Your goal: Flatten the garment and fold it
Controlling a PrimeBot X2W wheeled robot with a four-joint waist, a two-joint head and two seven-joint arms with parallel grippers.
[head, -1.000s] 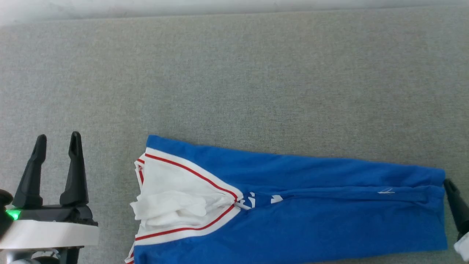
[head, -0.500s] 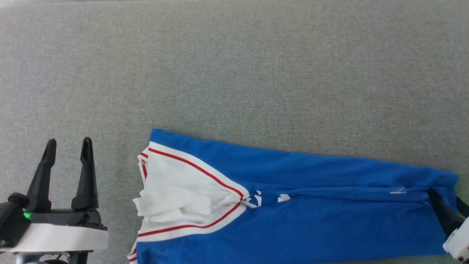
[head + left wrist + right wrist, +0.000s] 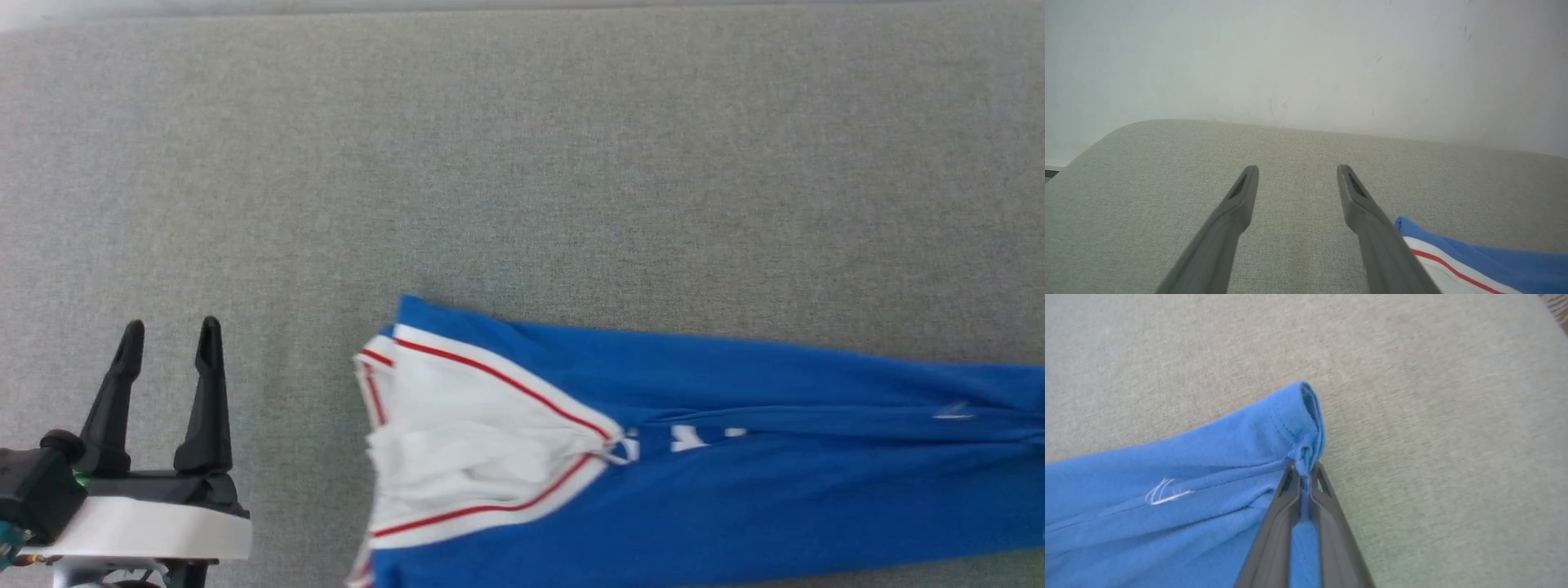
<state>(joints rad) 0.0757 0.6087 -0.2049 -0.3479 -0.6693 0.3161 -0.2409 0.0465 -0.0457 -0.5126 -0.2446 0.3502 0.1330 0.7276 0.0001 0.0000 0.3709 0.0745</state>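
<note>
Tabletop (image 3: 522, 163): grey fabric
Right tool (image 3: 1304, 468): pinching shirt (image 3: 1208, 469) hem
Left tool (image 3: 171, 328): open, lower left
Risk: thin pinch may slip under pull

One garment (image 3: 775, 498) and one grey surface (image 3: 522, 163) — two end effectors: left end effector (image 3: 172, 327), right end effector (image 3: 1303, 465).

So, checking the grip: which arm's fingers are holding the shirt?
The right fingers, pinched shut on the garment hem; the left fingers stand open over bare cushion.
</note>
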